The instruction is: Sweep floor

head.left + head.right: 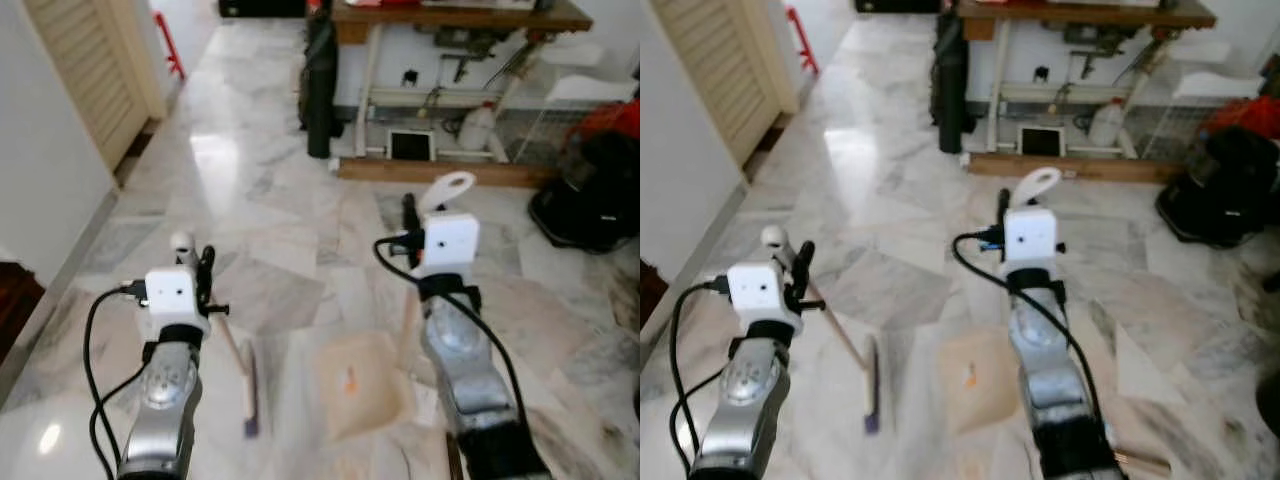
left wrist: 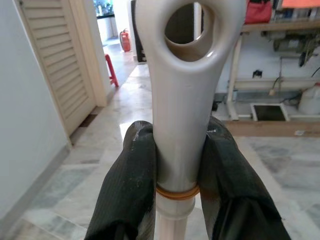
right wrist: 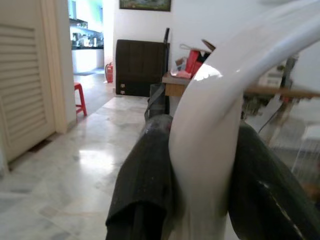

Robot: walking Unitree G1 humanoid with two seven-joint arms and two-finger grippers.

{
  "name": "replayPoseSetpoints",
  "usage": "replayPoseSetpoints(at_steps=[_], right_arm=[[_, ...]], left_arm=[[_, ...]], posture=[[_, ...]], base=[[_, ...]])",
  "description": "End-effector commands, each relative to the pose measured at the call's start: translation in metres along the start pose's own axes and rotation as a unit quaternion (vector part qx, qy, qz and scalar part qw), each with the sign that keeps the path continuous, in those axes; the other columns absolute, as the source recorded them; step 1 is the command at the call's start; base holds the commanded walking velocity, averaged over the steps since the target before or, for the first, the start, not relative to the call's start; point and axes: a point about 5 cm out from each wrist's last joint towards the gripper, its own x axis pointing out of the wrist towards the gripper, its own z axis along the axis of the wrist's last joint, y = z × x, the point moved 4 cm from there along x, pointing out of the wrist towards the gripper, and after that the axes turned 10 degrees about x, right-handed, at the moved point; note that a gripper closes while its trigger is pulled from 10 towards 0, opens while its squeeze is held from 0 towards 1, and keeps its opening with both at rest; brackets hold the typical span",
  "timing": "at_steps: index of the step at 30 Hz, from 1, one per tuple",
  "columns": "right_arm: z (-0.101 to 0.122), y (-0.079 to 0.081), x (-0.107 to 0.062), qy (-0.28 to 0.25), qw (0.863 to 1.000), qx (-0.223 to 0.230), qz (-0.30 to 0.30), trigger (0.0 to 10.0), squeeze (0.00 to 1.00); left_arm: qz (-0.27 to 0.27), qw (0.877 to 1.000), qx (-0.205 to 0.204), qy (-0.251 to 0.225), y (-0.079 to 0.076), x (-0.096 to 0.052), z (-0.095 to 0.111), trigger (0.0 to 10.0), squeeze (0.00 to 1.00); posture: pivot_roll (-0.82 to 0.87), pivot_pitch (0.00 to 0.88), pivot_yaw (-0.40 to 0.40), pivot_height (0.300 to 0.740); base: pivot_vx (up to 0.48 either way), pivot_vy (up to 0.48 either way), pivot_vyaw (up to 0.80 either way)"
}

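Left claw [image 2: 175,175] clamps broom [image 1: 240,365] handle top | right claw [image 3: 200,165] clamps dustpan [image 1: 365,385] handle | both light, stiff; orange scrap near dustpan's middle

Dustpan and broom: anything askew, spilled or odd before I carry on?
Nothing stands out. The left gripper is shut on the broom handle, brush head on the marble floor. The right gripper is shut on the dustpan handle, and the dustpan holds a small orange scrap.

Slanted broom [image 1: 240,365]; tan dustpan [image 1: 365,395] alongside
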Motion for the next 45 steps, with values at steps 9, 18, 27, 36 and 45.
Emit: replayPoseSetpoints(at_steps=[9, 18, 27, 36, 45], right_arm=[[0.0098, -0.0026, 0.0017, -0.020, 1.000, -0.002, -0.003, 10.0, 0.00], [0.0098, -0.0031, 0.0016, -0.020, 1.000, 0.000, -0.003, 10.0, 0.00], [0.0102, -0.0029, 0.0016, -0.021, 1.000, -0.001, -0.004, 10.0, 0.00], [0.0100, -0.0037, 0.0014, -0.020, 1.000, -0.002, -0.005, 10.0, 0.00], [0.0075, -0.0049, 0.0019, -0.011, 1.000, 0.006, -0.010, 10.0, 0.00]], left_arm=[[0.004, 1.000, -0.003, -0.022, 0.0011, 0.0021, 0.0102, 10.0, 0.00], [0.005, 1.000, -0.002, -0.021, 0.0015, 0.0026, 0.0100, 10.0, 0.00], [0.004, 1.000, -0.003, -0.022, 0.0016, 0.0028, 0.0102, 10.0, 0.00], [-0.003, 1.000, -0.009, -0.028, -0.0011, 0.0024, 0.0123, 10.0, 0.00], [-0.005, 0.999, -0.010, -0.031, -0.0019, 0.0024, 0.0132, 10.0, 0.00]], posture=[[0.08, 0.098, 0.032, 0.740], [0.08, 0.101, 0.033, 0.740], [0.08, 0.103, 0.033, 0.740], [0.08, 0.104, 0.033, 0.740], [0.08, 0.104, 0.033, 0.740]], base=[[0.335, 0.000, 0.00], [0.334, 0.000, 0.00], [0.330, 0.000, 0.00], [0.180, 0.000, 0.00], [0.000, 0.000, -0.05]])
